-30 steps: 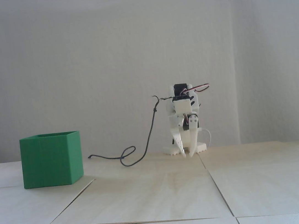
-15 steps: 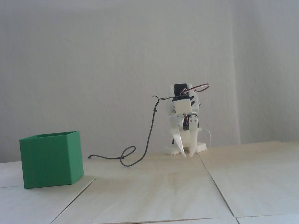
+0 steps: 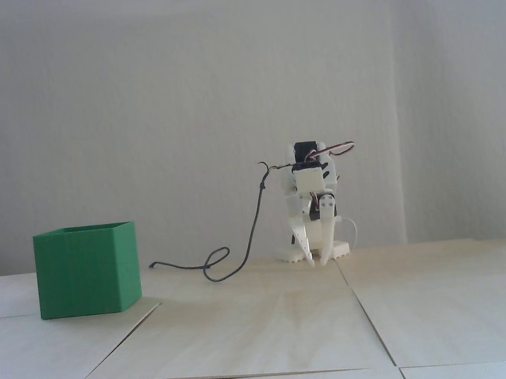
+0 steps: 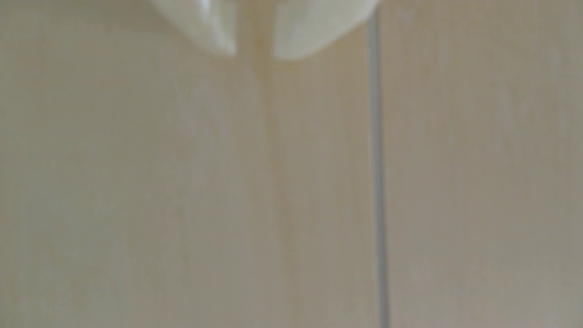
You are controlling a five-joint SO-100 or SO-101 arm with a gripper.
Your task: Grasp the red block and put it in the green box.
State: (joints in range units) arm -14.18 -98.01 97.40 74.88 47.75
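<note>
In the fixed view the white arm point(image 3: 310, 181) sits folded at the back of the pale wooden table point(image 3: 272, 328), its gripper point(image 3: 318, 264) pointing down with tips just over the surface, slightly parted and holding nothing; the wrist view shows the same narrow gap point(image 4: 254, 53) over bare wood. The green box point(image 3: 86, 271) stands well apart at the gripper's nine o'clock. A dark cable point(image 3: 226, 264) loops between them. The red block appears in neither view.
</note>
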